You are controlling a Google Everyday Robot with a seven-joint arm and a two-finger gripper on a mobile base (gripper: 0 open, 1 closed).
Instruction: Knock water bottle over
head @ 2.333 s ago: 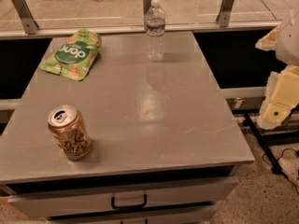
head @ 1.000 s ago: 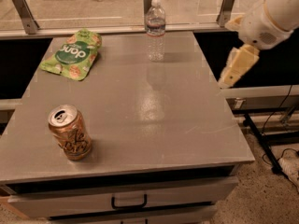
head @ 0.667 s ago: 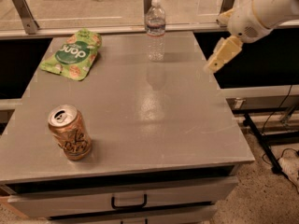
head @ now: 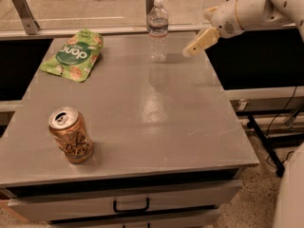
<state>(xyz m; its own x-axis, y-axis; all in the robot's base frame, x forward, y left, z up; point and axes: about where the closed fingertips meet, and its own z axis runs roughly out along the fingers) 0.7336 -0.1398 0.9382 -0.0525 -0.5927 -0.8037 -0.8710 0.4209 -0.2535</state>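
Note:
The water bottle (head: 157, 31) is clear ribbed plastic with a white cap and a pale label band. It stands upright near the far edge of the grey table (head: 142, 113). My gripper (head: 195, 45) reaches in from the upper right on a white arm. It hovers over the table's far right edge, a short way right of the bottle and apart from it. It holds nothing.
A green snack bag (head: 73, 55) lies at the far left of the table. A copper-orange drink can (head: 71, 134) stands at the near left. A drawer with a black handle (head: 130, 206) sits under the table front. Cables lie on the floor at right.
My arm has swung in from the right and down, carrying the gripper leftward to just right of the bottle. The bottle, can and bag have not moved.

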